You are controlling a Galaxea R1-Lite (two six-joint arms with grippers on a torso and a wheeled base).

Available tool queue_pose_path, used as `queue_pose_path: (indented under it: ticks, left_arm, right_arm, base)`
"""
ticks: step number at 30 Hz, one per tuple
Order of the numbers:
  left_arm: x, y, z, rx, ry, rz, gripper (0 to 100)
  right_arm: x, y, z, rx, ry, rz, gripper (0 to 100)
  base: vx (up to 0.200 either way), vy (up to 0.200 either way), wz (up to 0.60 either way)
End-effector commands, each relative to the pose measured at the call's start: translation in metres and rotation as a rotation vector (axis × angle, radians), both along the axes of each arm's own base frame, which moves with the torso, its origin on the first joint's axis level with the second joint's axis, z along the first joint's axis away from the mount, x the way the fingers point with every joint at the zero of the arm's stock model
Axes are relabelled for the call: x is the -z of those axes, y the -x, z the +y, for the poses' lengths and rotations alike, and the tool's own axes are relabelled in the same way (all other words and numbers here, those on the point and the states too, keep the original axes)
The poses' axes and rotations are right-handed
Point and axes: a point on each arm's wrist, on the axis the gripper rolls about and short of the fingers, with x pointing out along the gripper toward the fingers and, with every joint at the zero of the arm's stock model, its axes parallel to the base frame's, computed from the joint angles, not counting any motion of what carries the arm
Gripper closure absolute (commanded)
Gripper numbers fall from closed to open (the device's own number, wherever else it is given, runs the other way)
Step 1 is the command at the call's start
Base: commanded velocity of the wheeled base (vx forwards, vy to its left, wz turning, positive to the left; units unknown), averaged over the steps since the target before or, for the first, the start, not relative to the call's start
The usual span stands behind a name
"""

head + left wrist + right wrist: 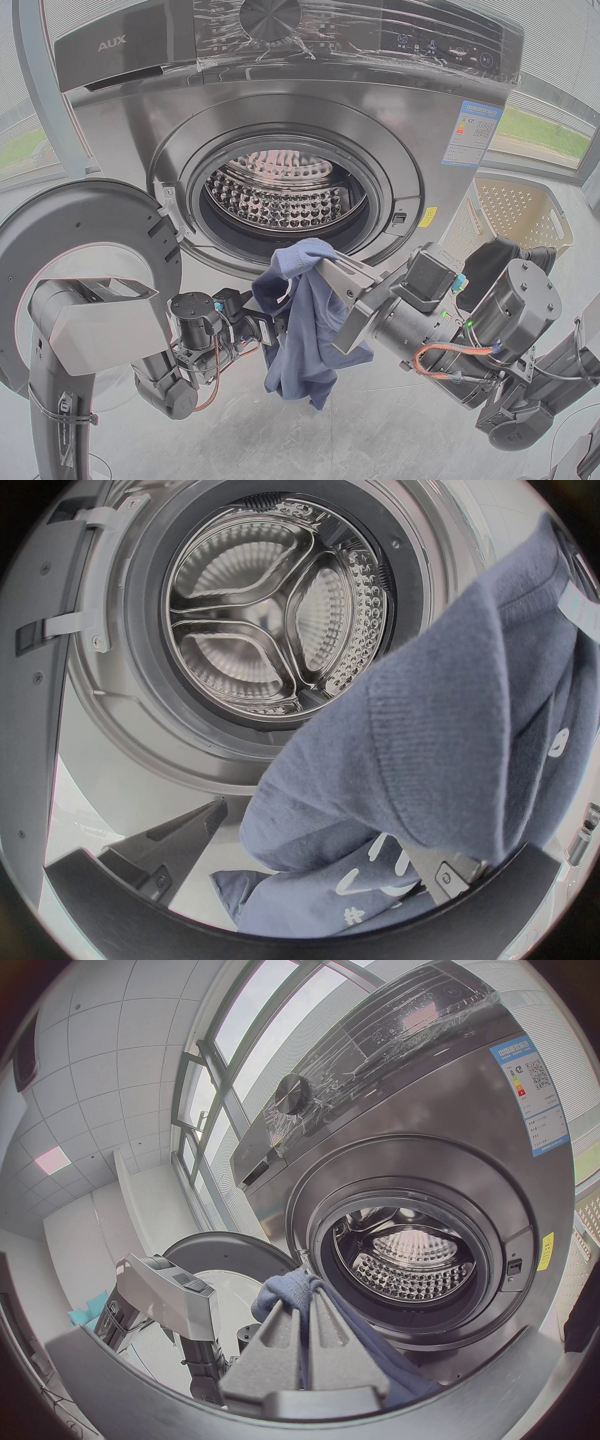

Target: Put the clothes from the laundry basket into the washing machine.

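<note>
A blue garment point(306, 350) hangs in front of the washing machine, just below the open drum point(278, 194). My right gripper point(324, 265) is shut on the garment's upper fold; in the right wrist view its fingers point(331, 1335) pinch the cloth point(284, 1288) between them. My left gripper point(278, 324) sits low beside the hanging garment and is open. In the left wrist view the cloth point(450, 730) drapes over one of its fingers, while the other finger point(175, 842) is bare. The drum point(250, 605) holds nothing.
The machine's round door point(75, 219) stands swung open at the left, close to my left arm. A beige laundry basket point(531, 212) stands right of the machine with dark clothing point(494, 262) in it. Grey floor lies below.
</note>
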Motion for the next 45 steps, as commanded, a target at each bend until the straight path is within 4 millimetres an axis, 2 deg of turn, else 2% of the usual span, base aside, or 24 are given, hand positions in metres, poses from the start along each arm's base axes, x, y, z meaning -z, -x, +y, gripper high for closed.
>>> queue_pose_path:
  ticks: [1,2,3,15,18,19,28,33,38,43,45]
  left_arm:
    - [0.003,-0.005,-0.003,0.001,0.002,-0.010,0]
    - [0.003,-0.006,-0.004,0.003,0.003,-0.013,0]
    - [0.003,-0.008,-0.005,0.003,0.005,-0.017,100]
    - [-0.006,-0.016,-0.004,-0.008,0.026,-0.058,100]
    - [-0.023,-0.013,0.006,-0.042,0.044,-0.081,100]
    - [-0.028,-0.009,0.009,-0.046,0.046,-0.082,100]
    - [-0.088,0.063,0.054,-0.080,0.057,-0.105,100]
    - [-0.119,0.088,0.065,-0.083,0.094,-0.185,100]
    - [-0.144,0.099,0.071,-0.107,0.127,-0.275,100]
    - [-0.131,0.107,0.071,-0.083,0.101,-0.223,100]
    - [-0.108,0.111,0.065,-0.050,0.052,-0.133,100]
  right_arm:
    - [0.001,0.000,0.000,-0.001,0.002,0.001,100]
    - [0.001,0.000,0.001,-0.001,0.003,0.002,100]
    - [0.001,0.000,0.001,-0.001,0.003,0.002,100]
    - [0.004,0.001,-0.002,0.002,0.011,0.010,100]
    - [0.009,-0.001,-0.008,0.018,0.024,0.025,100]
    - [0.011,-0.001,-0.009,0.021,0.029,0.028,100]
    - [0.028,-0.018,-0.030,0.109,0.062,0.092,100]
    - [0.033,-0.011,-0.035,0.113,0.079,0.112,100]
    - [0.027,-0.014,-0.044,0.160,0.060,0.103,100]
    - [0.020,-0.016,-0.042,0.155,0.034,0.085,100]
    - [0.018,-0.014,-0.039,0.143,0.014,0.076,100]
  base:
    - [0.000,0.000,0.00]
    - [0.000,0.000,0.00]
    - [0.000,0.000,0.00]
    - [0.000,0.000,0.00]
    - [0.000,0.000,0.00]
    - [0.000,0.000,0.00]
    - [0.000,0.000,0.00]
    - [0.000,0.000,0.00]
    - [0.000,0.000,0.00]
    - [0.000,0.000,0.00]
    - [0.000,0.000,0.00]
